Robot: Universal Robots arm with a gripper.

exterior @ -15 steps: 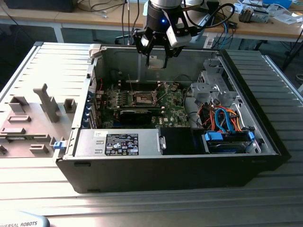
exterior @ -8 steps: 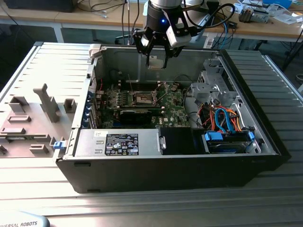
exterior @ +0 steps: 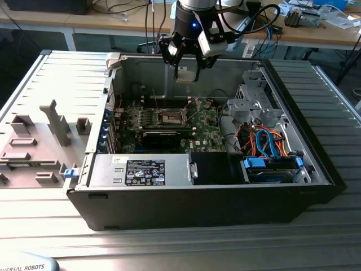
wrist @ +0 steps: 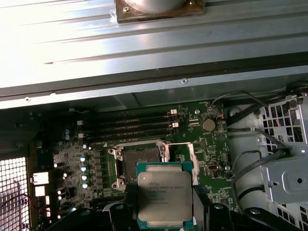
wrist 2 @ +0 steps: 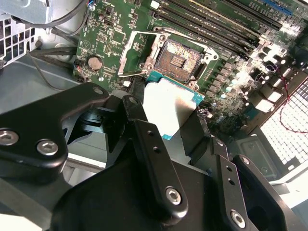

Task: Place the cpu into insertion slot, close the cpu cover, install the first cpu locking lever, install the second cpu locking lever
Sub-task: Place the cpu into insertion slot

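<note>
First wrist view: metal-topped cpu (wrist: 165, 193) between the jaws

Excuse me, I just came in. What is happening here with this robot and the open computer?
The robot arm's gripper holds the cpu between its fingers, above the open computer case. In both wrist views the chip hangs over the green motherboard, close to the insertion slot but not yet in it. The slot is empty, and the cpu cover stands open beside it.
</note>
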